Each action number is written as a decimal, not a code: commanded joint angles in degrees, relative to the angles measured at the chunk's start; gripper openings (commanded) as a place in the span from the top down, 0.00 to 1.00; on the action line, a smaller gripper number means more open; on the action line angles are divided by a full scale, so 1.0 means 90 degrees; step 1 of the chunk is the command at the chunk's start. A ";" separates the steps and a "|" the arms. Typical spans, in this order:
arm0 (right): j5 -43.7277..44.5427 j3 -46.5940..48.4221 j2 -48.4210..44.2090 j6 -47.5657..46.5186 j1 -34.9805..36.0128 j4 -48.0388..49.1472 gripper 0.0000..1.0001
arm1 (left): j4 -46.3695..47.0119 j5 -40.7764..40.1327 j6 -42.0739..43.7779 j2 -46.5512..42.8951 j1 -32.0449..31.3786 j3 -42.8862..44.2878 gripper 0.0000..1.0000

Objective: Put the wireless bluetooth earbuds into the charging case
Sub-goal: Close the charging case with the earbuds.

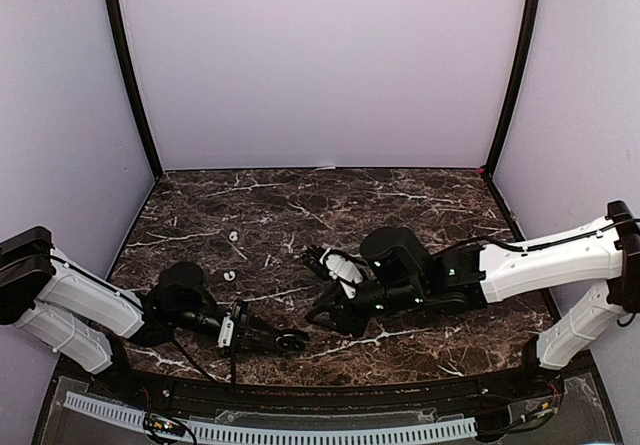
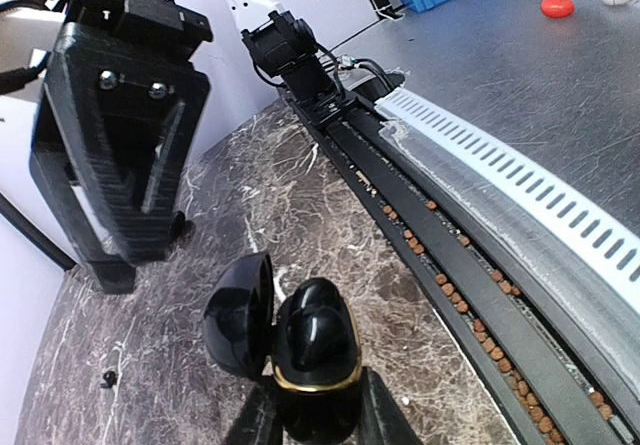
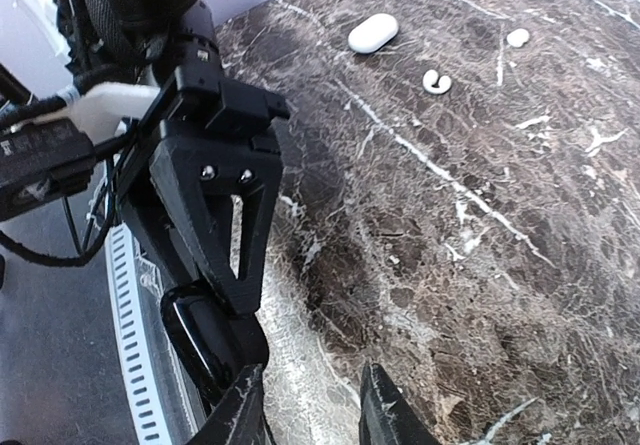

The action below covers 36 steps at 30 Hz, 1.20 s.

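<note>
- The right end effector (image 3: 305, 417) hangs just beside the left one, fingers partly apart, nothing between them.
- A white case (image 3: 373, 33) lies on the left side of the worktop (image 3: 500, 265).
- The left end effector (image 2: 318, 425) is clamped on the black charging case (image 2: 318, 340), whose lid stands open.
- Two white earbuds (image 3: 437, 82) lie loose near the white case, and a tiny black earbud (image 2: 107, 377) lies near the charging case.

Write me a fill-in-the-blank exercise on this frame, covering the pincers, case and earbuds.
1. The left pincer is shut on a black case whose lid is ____.
2. The right pincer stands open and holds ____.
3. The two loose earbuds on the table in the right wrist view are ____ in colour.

Missing words: open; nothing; white.
</note>
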 commanded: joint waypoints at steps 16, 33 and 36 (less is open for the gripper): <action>-0.0966 0.0415 0.0772 -0.0357 0.0229 0.0469 0.80 | 0.0320 -0.0095 -0.0048 0.0057 -0.0042 0.0004 1.00; -0.1105 -0.0368 0.0105 -0.0627 0.0449 0.0377 0.83 | 0.0486 -0.0523 -0.0592 0.0191 -0.0033 0.0104 1.00; -0.1063 -0.0407 0.0057 -0.0694 0.0466 0.0226 0.83 | 0.0493 -0.0532 -0.0612 0.0233 -0.0028 0.0131 1.00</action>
